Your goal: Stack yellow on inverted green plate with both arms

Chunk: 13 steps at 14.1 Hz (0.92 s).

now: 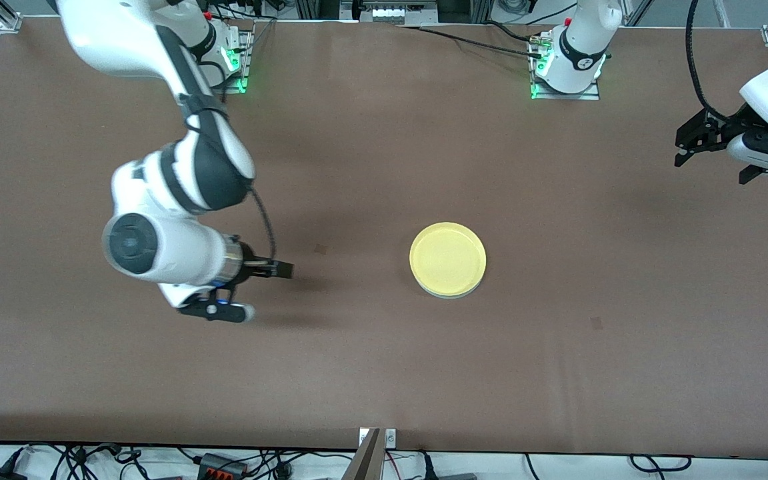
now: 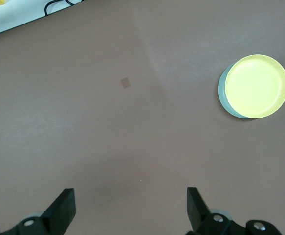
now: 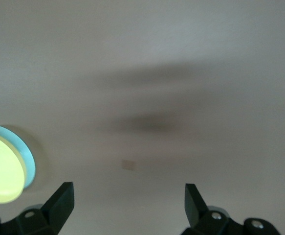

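Fingers of the left gripper (image 2: 127,210) and right gripper (image 3: 127,208) are spread wide, holding nothing, both above bare table (image 1: 557,347). Yellow plate (image 1: 448,259) rests on the green plate (image 2: 223,93) mid-table; only a green edge sliver shows.

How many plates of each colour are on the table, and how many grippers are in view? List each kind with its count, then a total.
Yellow plate: 1, lying on top of the green one.
Green plate: 1, only its edge showing under the yellow.
Grippers: 2, the left gripper and the right gripper, both with fingers open and away from the plates.
Total: 4
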{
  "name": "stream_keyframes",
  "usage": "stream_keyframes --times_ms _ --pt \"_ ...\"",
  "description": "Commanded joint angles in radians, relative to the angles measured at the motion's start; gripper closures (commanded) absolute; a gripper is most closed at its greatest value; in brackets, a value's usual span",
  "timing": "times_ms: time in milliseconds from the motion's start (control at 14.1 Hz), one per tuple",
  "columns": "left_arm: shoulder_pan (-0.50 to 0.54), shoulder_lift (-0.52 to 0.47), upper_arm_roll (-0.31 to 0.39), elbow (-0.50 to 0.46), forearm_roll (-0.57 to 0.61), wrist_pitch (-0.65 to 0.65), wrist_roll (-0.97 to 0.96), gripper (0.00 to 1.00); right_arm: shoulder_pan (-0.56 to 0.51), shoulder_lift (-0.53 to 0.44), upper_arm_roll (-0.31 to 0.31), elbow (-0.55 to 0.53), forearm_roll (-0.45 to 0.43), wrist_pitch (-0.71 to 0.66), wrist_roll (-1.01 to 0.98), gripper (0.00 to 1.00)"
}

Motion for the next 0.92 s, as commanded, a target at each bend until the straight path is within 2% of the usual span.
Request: stream_keyframes --times_ms 0,284,427,569,853 --pt "0.015 0.02 -0.009 0.039 -0.021 -0.026 0.02 0.0 -0.075 -0.056 0.011 -0.022 -0.017 -0.034 -0.096 0.0" --pt "0.009 0.02 -0.009 0.039 -0.021 -0.026 0.02 0.0 -0.161 -0.112 0.001 -0.024 -0.143 -0.06 -0.149 0.0" --pt "0.009 0.02 -0.009 0.039 -0.021 -0.026 0.02 0.0 -0.201 -0.164 -0.003 -0.051 -0.155 -0.059 -0.223 0.0" --pt "0.01 0.02 -0.011 0.039 -0.021 -0.026 0.025 0.0 -0.268 -0.253 0.004 -0.161 -0.171 -0.037 -0.266 0.0" --pt "0.009 0.02 -0.009 0.039 -0.021 -0.026 0.022 0.0 -0.334 -0.411 0.004 -0.321 -0.203 0.044 -0.421 0.0"
